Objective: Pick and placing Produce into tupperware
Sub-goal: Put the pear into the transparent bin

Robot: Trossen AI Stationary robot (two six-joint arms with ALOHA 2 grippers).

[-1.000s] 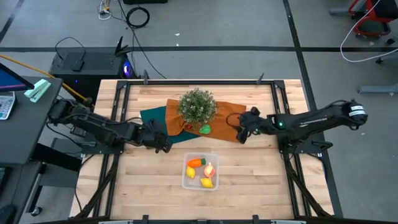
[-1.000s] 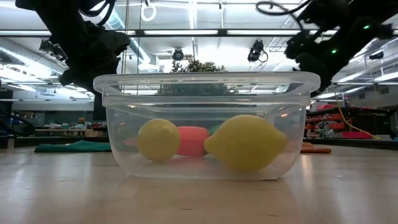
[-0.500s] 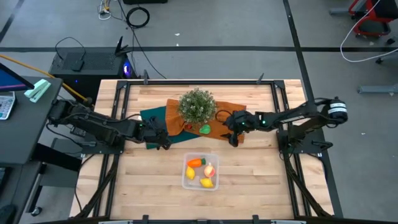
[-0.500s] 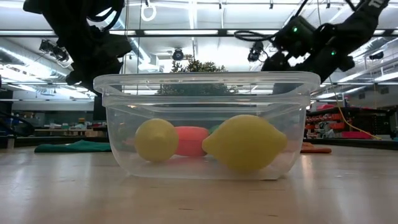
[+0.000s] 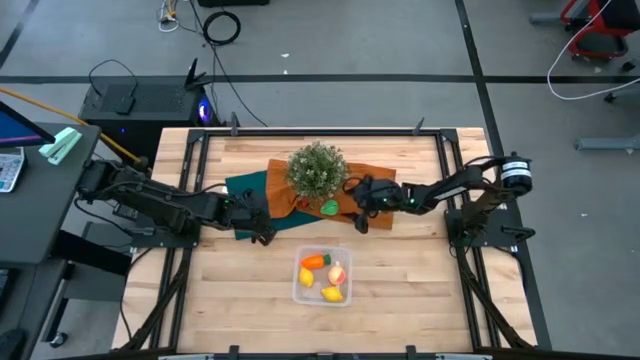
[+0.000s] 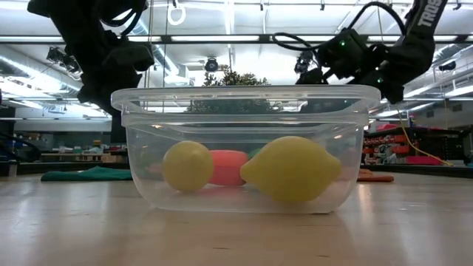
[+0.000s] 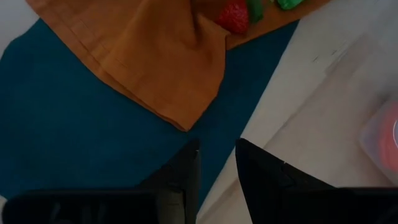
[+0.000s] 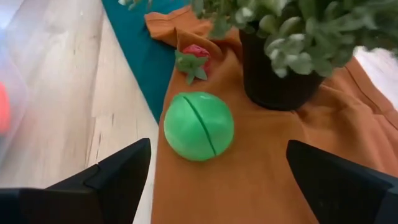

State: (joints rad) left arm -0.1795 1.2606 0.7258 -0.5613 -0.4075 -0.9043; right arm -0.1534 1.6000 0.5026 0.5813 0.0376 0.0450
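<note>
The clear tupperware stands on the wooden table toward its near edge. It holds the orange carrot, the peach-coloured fruit and two yellow lemons. The green piece lies on the orange cloth beside the plant pot. My right gripper is wide open just right of the green piece, touching nothing. My left gripper hovers over the teal cloth's near edge with a narrow gap between its fingers.
A bushy potted plant stands on the orange cloth right behind the green piece. A red toy strawberry lies near it. A teal cloth lies under the orange one. Bare wood surrounds the box.
My right gripper has travelled toward the table's left, across the orange cloth toward the green piece, while its arm folded at the elbow. The left arm and the box with its contents have stayed where they were.
</note>
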